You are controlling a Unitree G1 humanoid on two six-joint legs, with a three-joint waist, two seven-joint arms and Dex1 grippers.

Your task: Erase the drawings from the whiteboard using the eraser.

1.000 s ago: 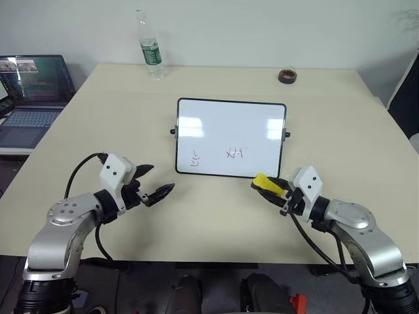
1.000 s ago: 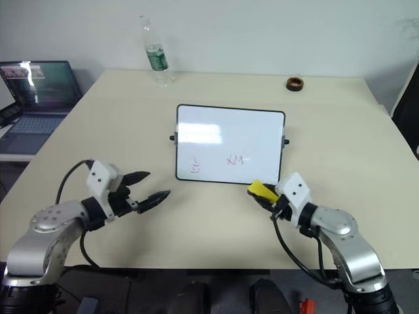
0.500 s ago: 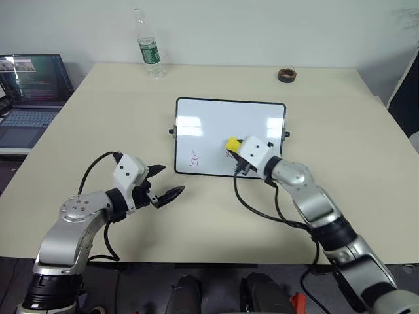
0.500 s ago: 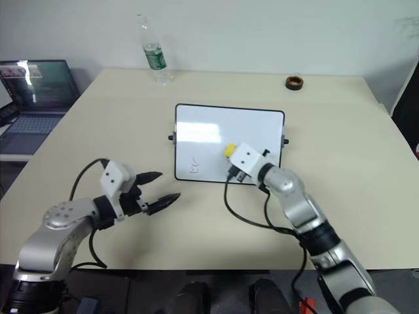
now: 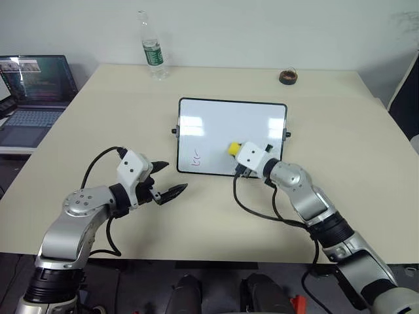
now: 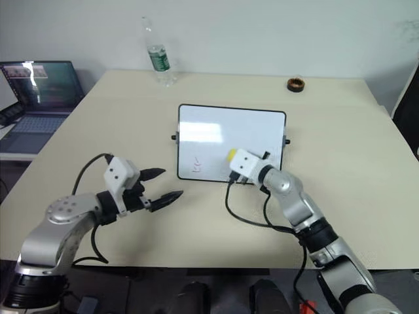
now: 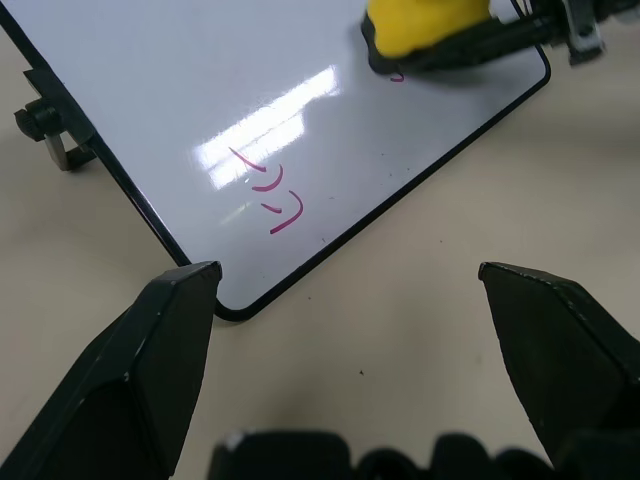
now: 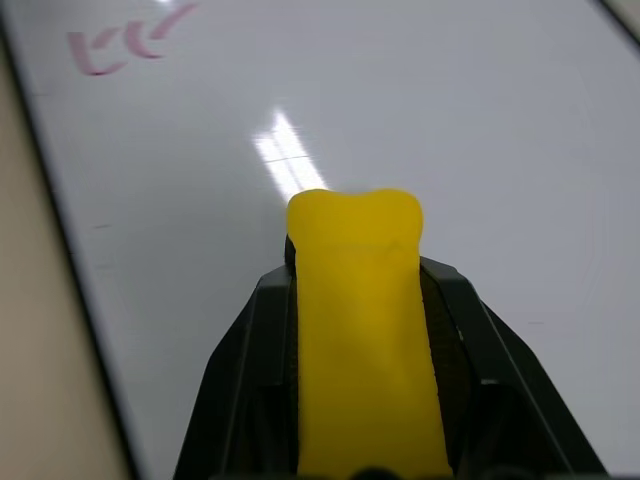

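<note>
The whiteboard (image 5: 216, 121) lies flat at the table's middle. My right gripper (image 5: 238, 152) is shut on the yellow eraser (image 5: 233, 148), which sits on the board's lower middle. The board has a trace of red marker beside the eraser. One of the drawings (image 5: 195, 157), a few reddish strokes, shows near the board's lower left corner, and again (image 7: 270, 195) in the left wrist view. The right wrist view has the eraser (image 8: 365, 330) clamped between the black fingers over the white surface. My left gripper (image 5: 175, 175) hangs open over bare table just off that corner.
A plastic bottle (image 5: 151, 47) stands at the table's far left edge. A dark tape roll (image 5: 287, 76) lies at the far right. An open laptop (image 5: 33, 85) sits on a side desk to the left. Bare tabletop surrounds the board.
My right arm swung the eraser from the table by the board's lower right corner onto the board, covering the middle scribble. My left gripper edged slightly toward the board.
</note>
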